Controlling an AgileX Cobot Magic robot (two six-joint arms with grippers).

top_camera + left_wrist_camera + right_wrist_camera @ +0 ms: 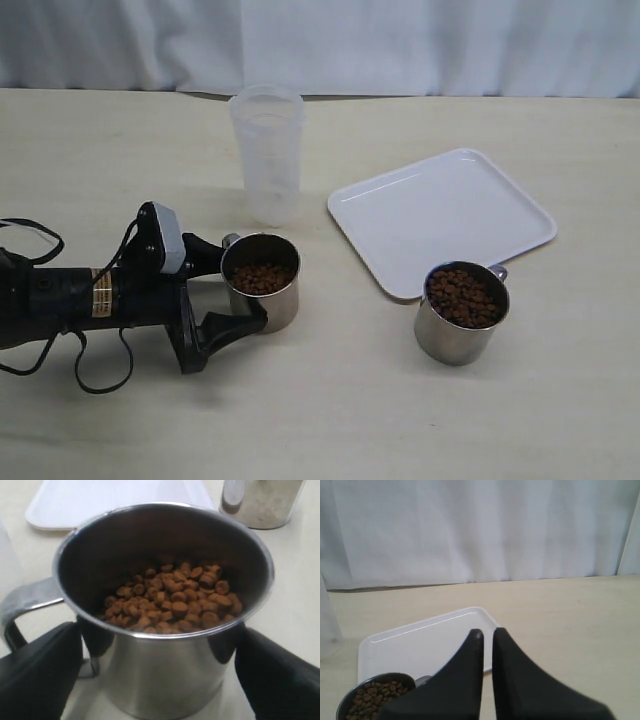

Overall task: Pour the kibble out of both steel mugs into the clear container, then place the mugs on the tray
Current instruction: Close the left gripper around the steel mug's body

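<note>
Steel mugs, 2 off, both upright on the table.

Item 1, L mug: stands nearer the camera than the clear container, close to it but apart. Kibble lies in the bottom, well below the rim. L gripper lies low over the tabletop w/ fingers spread wide, one on each side of this mug. L wrist view: fingers flank the mug wall and a thin gap seems to show on both sides, so no clamp is seen. Mug handle sticks out beside one finger.

Item 2, R mug: stands just off the near edge of the tray, handle toward it; contact w/ the rim cannot be told. Its kibble sits higher than in the L mug.

Item 3, clear container: upright, L of the tray in the ext. view, well apart from the R mug.

Item 4, tray: white, flat on the table.

Item 5, R gripper: outside the ext. view. R wrist view shows the fingers closed, tips all but meeting, hanging above the table w/ the tray and the R mug beyond them.
</note>
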